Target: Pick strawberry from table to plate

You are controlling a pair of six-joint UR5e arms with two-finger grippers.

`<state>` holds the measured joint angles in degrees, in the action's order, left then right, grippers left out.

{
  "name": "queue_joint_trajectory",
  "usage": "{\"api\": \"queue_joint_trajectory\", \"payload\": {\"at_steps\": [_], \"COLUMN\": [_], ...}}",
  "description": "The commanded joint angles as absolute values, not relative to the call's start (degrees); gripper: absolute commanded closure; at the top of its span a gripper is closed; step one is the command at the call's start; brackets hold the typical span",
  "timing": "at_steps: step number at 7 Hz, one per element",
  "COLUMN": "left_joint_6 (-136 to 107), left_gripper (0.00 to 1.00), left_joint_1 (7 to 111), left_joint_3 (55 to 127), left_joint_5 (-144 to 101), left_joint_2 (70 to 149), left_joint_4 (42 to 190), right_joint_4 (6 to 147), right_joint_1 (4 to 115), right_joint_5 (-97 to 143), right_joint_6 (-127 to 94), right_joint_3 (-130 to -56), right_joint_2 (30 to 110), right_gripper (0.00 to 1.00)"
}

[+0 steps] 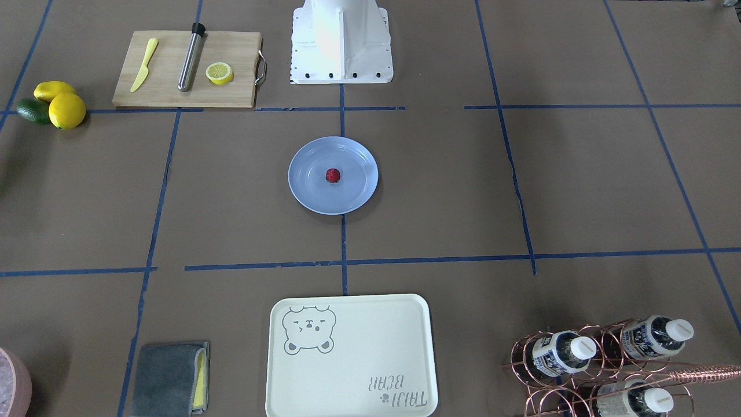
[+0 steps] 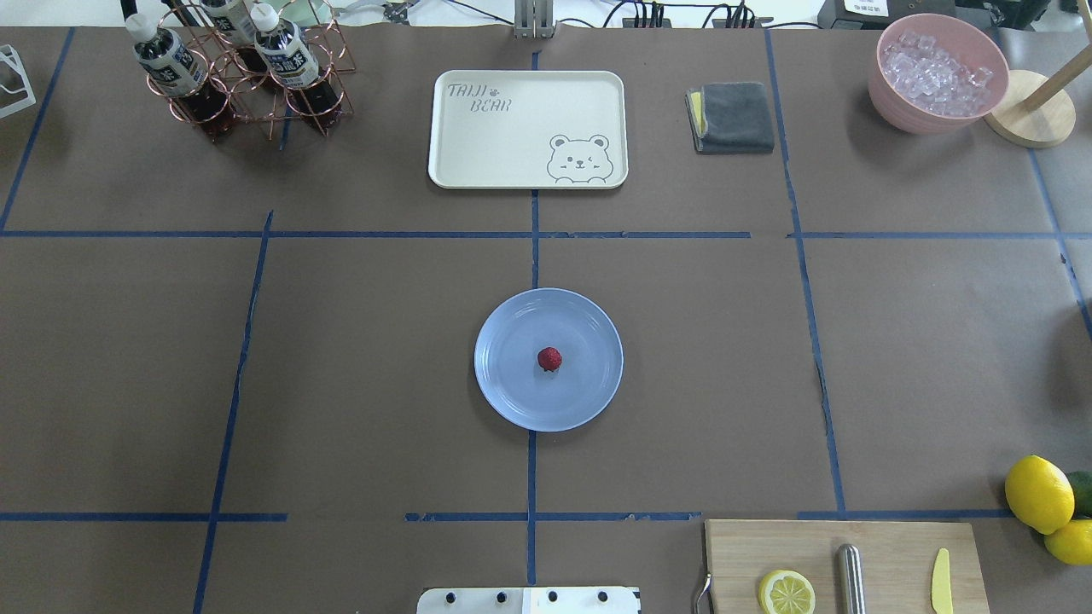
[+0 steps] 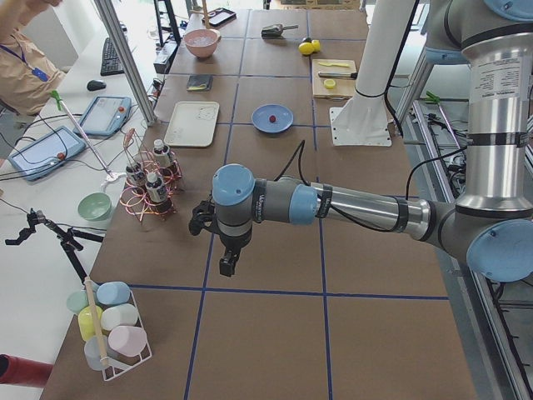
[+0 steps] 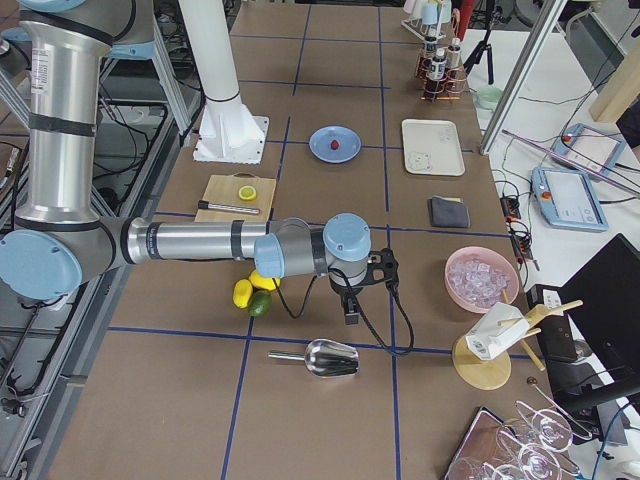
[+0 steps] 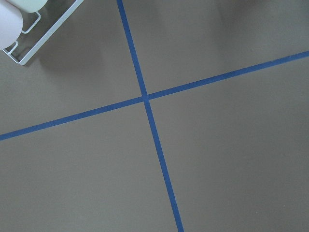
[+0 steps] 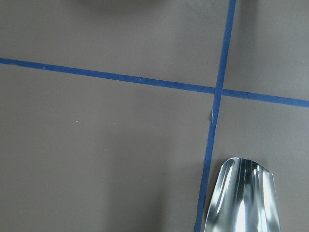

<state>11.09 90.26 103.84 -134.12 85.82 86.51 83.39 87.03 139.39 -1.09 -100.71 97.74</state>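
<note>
The small dark-red strawberry (image 1: pixel 332 175) (image 2: pixel 549 359) lies in the middle of the round light blue plate (image 1: pixel 307 194) (image 2: pixel 512 396) at the centre of the brown table (image 1: pixel 521 174). Neither arm appears in the front or overhead views. In the exterior left view my left gripper (image 3: pixel 226 265) hangs over the table's left end, far from the plate (image 3: pixel 260 117). In the exterior right view my right gripper (image 4: pixel 352 316) hangs over the right end beside a metal scoop (image 4: pixel 320 357). I cannot tell whether either gripper is open or shut. The wrist views show taped paper, the metal scoop and a corner of a white cup rack.
A wooden cutting board (image 1: pixel 231 92) carries a lemon half, a yellow knife and a metal rod. Lemons and an avocado (image 1: pixel 35 110) lie beside it. A cream bear tray (image 1: pixel 347 359), a grey cloth (image 1: pixel 168 379), a copper bottle rack (image 1: pixel 602 359) and an ice bowl (image 2: pixel 938 72) line the far side.
</note>
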Motion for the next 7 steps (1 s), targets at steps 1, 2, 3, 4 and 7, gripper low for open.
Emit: {"api": "queue_joint_trajectory", "payload": {"at_steps": [1,2,3,4,7], "left_joint_6": [11.07,11.07,11.07,11.07,11.07], "left_gripper": [0.00,0.00,0.00,0.00,0.00], "left_joint_1": [90.26,90.18,90.18,90.18,90.18], "left_joint_3": [103.80,103.80,103.97,103.97,103.54], "left_joint_5": [-134.12,-134.12,-134.12,-134.12,-134.12], "left_joint_2": [85.78,85.87,85.96,86.04,86.66], "left_joint_4": [86.48,86.48,86.48,86.57,86.57], "right_joint_4": [82.19,82.18,82.18,82.18,82.18], "right_joint_1": [86.58,86.57,86.31,86.31,86.31], "right_joint_5": [138.78,138.69,138.69,138.69,138.78], "right_joint_6": [-2.81,-2.90,-2.90,-2.90,-2.90], "right_joint_3": [-100.72,-100.72,-100.64,-100.63,-100.63], "right_joint_2": [97.73,97.73,97.73,97.73,97.73], "right_gripper": [0.00,0.00,0.00,0.00,0.00]}}
